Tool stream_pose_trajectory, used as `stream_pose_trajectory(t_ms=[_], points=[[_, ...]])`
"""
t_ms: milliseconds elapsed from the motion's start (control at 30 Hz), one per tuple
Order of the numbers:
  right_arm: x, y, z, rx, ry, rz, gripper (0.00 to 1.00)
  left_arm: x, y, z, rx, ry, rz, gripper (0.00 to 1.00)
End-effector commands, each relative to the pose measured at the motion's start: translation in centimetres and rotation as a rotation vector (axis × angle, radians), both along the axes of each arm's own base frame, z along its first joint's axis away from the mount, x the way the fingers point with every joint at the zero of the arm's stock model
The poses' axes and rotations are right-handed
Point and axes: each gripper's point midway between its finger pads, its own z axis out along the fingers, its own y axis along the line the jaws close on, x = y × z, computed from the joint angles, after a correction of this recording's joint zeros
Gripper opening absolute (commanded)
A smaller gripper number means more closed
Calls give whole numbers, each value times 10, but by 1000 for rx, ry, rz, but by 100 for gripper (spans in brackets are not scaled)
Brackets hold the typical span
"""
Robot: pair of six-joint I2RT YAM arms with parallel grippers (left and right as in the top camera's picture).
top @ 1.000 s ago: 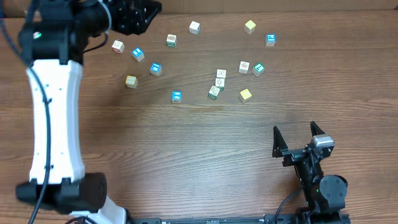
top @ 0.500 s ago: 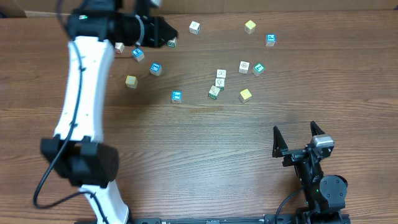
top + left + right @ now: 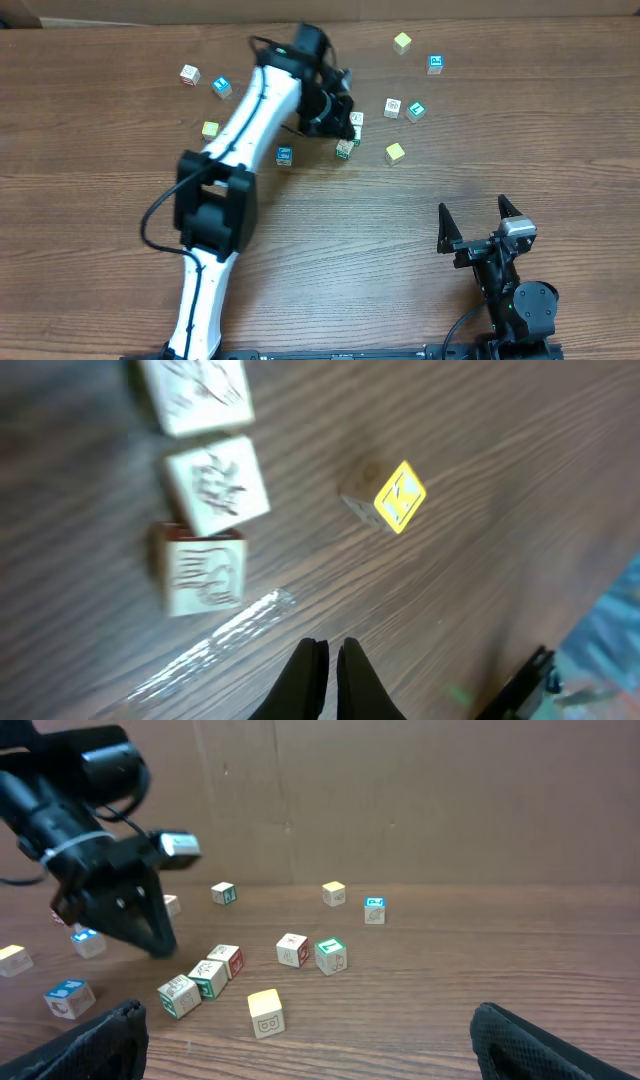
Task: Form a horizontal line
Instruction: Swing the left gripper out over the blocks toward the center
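Left wrist view: left tool [image 3: 326, 660] pinched shut and empty, poised just beside the three-cube cluster [image 3: 216, 485], right tool [image 3: 474, 207] wide and parked, no line formed on the worktop [image 3: 300, 250] yet, and a low sweep could scatter that cluster!

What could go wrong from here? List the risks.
The left gripper, jaws shut and empty, is near three clustered white cubes; a sweep could scatter them. The yellow cube lies apart from them, turned at another angle; a push may twist it further.
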Motion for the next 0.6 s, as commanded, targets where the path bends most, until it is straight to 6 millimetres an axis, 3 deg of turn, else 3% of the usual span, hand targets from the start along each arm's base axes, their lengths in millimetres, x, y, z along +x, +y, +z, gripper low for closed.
stream_pose_trajectory(t_ms=[0, 133, 333, 567], points=[[0, 1, -1, -3, -9, 3, 100, 5, 0, 2, 44, -30, 25, 4], [0, 1, -1, -3, -9, 3, 100, 5, -1, -10, 179, -74, 60, 4], [0, 1, -1, -3, -9, 3, 100, 1, -26, -20, 291, -195, 35, 4], [0, 1, -1, -3, -9, 3, 100, -10, -35, -32, 439, -272, 70, 4]])
